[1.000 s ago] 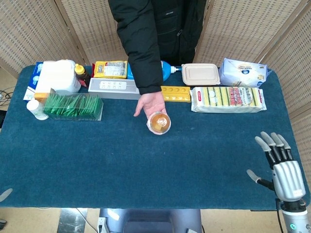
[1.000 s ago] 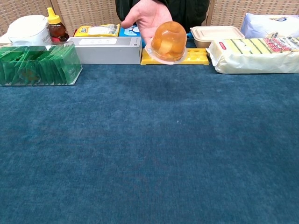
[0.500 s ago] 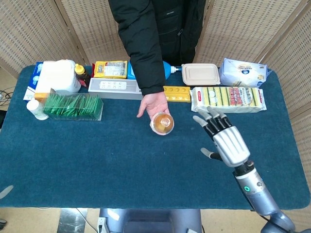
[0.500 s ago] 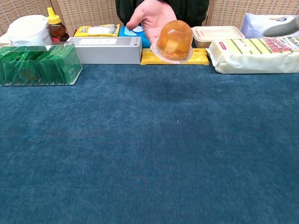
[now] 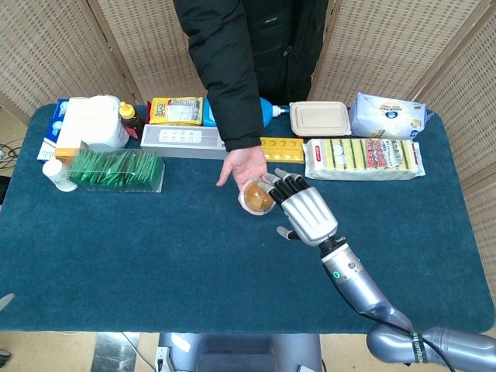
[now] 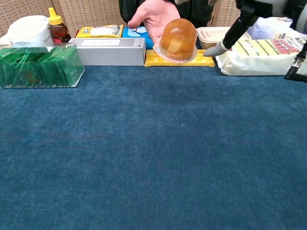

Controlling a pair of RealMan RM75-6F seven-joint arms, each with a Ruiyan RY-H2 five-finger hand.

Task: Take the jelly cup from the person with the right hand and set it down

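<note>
**Right hand closing in on the offered jelly cup**

Head view: the person's hand (image 5: 242, 165) lies palm-up over the blue desk (image 5: 155, 248), with the jelly cup (image 5: 255, 197) resting at its fingertips, clear of the desk surface. The right hand (image 5: 304, 211) sits just beside the cup on its right, fingers (image 5: 280, 183) spread and released, their tips reaching the cup's edge; whether they actually touch it cannot be told. Nothing is grasped yet. To take it well, the hand should probably wrap the cup's side wall from the right, thumb below and fingers above, and squeeze gently, since a soft plastic cup would likely dent or slip from the palm. The left hand is out of frame except for a fingertip at the left edge.

Chest view: the cup (image 6: 178, 37) sits upright in the person's palm (image 6: 154, 17), its orange dome pointing up, in front of the yellow tray (image 6: 178, 58). One dark finger of the right hand (image 6: 229, 36) reaches down just right of the cup, with a visible gap between them. The hand is still unclenched.
</note>
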